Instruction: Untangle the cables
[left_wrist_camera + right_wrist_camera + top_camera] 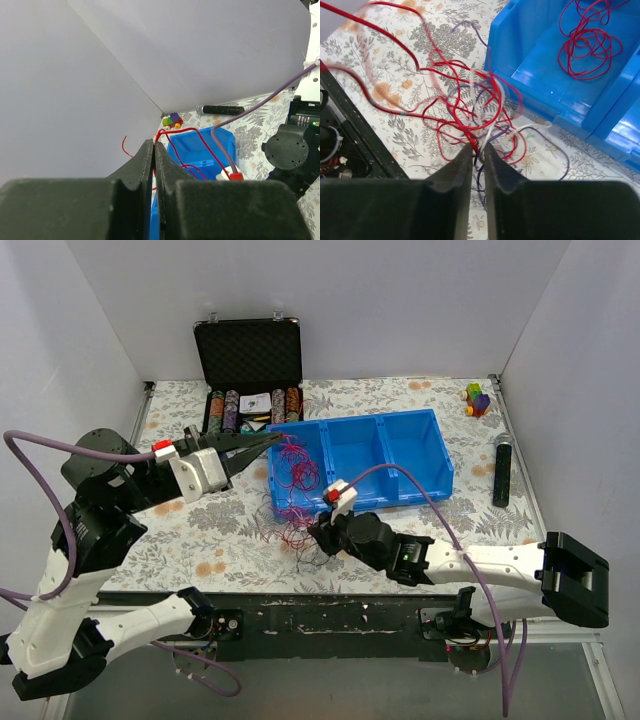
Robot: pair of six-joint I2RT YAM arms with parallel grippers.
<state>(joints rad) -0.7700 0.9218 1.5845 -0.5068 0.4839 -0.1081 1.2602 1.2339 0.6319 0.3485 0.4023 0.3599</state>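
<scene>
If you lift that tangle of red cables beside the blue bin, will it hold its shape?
Probably not: the cables lie in loose, floppy loops. Hair-thin, so likely very light; the knotted strands would probably drag up together.

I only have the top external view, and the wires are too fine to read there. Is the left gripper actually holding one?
Observer: Yes. The left wrist view shows the left gripper shut on a red cable that runs out from its tips.
Operator: And the right gripper?
Observer: Its jaws stand nearly together around strands of the tangle; whether they pinch yet, I cannot tell.
Operator: All red?
Observer: Mostly red, with purple and white strands, on the table before the blue bin.
</scene>
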